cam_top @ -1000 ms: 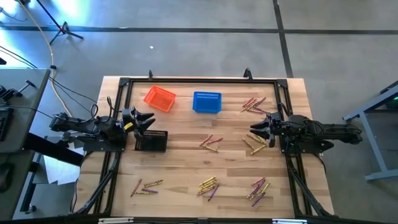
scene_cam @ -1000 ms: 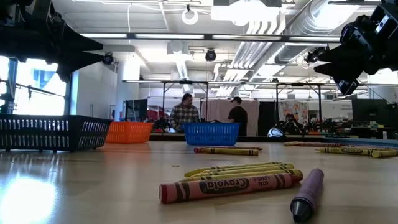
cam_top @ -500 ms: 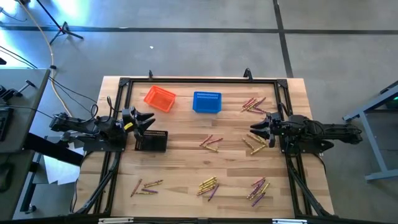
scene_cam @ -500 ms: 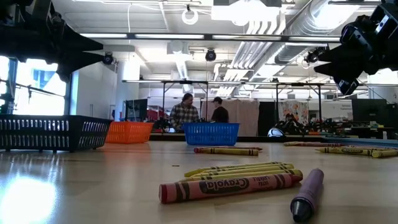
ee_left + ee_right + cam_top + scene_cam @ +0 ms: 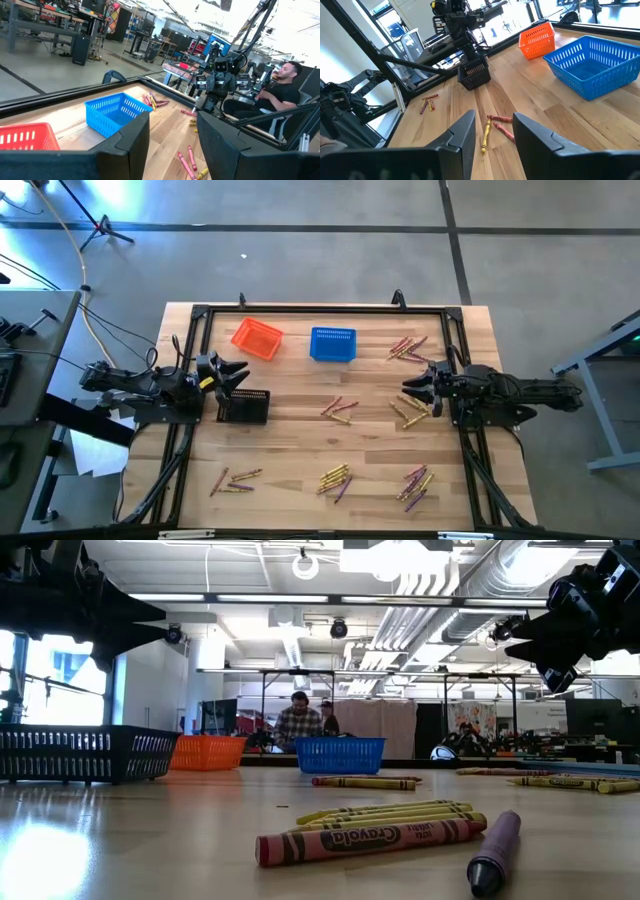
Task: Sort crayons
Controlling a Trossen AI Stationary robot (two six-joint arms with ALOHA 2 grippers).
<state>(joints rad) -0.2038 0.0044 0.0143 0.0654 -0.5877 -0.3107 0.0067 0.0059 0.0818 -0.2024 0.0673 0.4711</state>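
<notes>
Wooden tabletop (image 5: 290,445) inside a black frame, grey concrete floor all around. Along the far edge, an orange mesh basket (image 5: 256,338) and a blue mesh basket (image 5: 332,344) side by side; a black mesh basket (image 5: 243,406) nearer, at the left.

Crayons (image 5: 339,407) strewn in six loose clusters, none in any basket: a small red and yellow group at the table's middle, a red and yellow bunch far right beside the blue basket, a yellow bunch just by the right gripper, a mixed yellow, red and purple pile at the near right, a mostly yellow pile near centre, and a few near left. Seen from table height: a red crayon (image 5: 368,839), a purple one (image 5: 494,851) and several yellow ones closest to the lens.

Left gripper (image 5: 234,371) poised above the far edge of the black basket, fingers parted, nothing between them. Right gripper (image 5: 416,386) raised at the right side beside the yellow bunch, fingers likewise spread and empty.

Beyond the table, two people (image 5: 303,722) standing in the workshop; in the left wrist view, another person (image 5: 281,87) seated.
</notes>
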